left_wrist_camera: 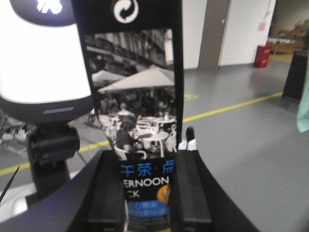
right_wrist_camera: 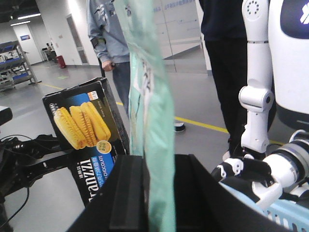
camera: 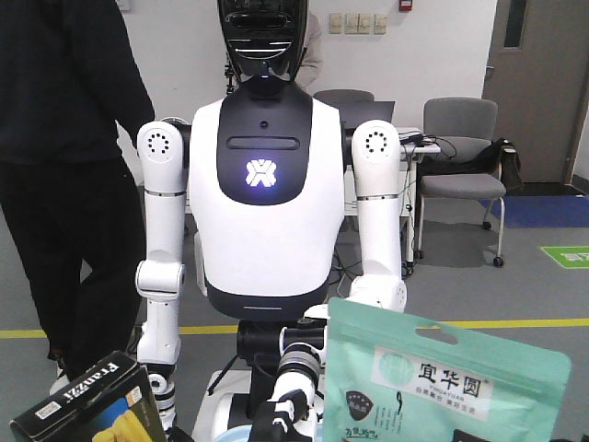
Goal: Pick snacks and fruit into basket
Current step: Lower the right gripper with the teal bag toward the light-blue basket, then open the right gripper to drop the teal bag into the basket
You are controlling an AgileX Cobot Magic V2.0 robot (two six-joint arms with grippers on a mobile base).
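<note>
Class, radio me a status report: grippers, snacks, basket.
Left gripper shut on black box printed with yellow pieces. Right gripper shut on mint-green pouch. Light-blue lattice basket beside white humanoid's hand.

black box [camera: 83, 405] side w/ "Franzzi", its narrow side "午茶·点" & "ERNOON", mint-green pouch [camera: 442, 387] label "宜华园"

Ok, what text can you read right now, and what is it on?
"FranzZi": side of the box, gripped in the left pincer.
"午茶·点", "ERNOON", "CK": box face in the left wrist view, cut off by the fingers.
"宜华园": label of the pouch, gripped in the right pincer.
Small print and dark badge under that label: too small to read.
Green floor sign: blurred, unreadable.
</note>
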